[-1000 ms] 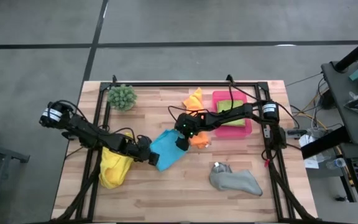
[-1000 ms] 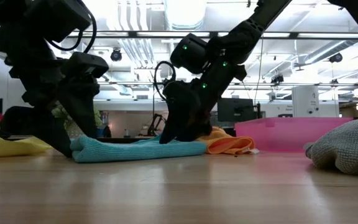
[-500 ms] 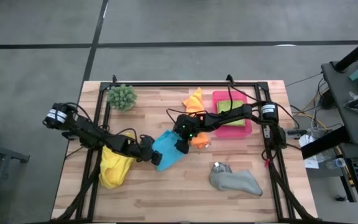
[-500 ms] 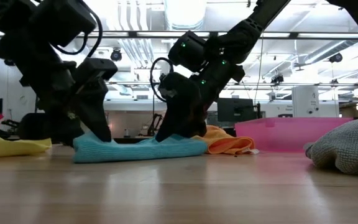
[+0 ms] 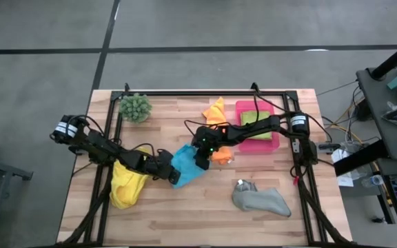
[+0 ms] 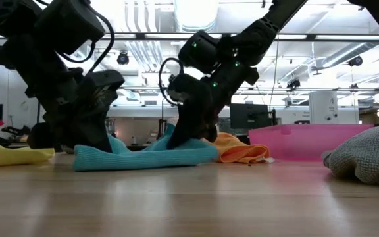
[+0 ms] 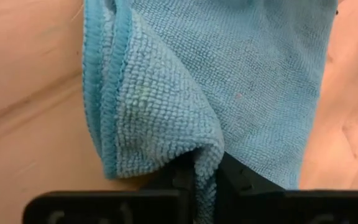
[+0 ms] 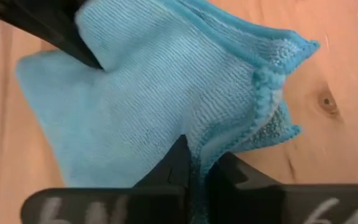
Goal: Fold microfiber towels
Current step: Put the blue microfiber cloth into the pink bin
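The pale plank table (image 5: 185, 220) carries everything. On its right side sits a flat pink tray (image 5: 265, 144) with a lime green towel (image 5: 251, 116) in it, near a crumpled grey towel (image 5: 260, 200). The yellow towel (image 5: 124, 184) bunches at the left. At centre lies the looped-pile blue towel (image 5: 187, 165). The left tool (image 5: 173, 174) pinches one hemmed edge, the right tool (image 5: 201, 160) the opposite edge. Only the wrist views show the pinched folds; the low view shows the lifted edges. The orange towel (image 5: 216, 110) lies by the tray.
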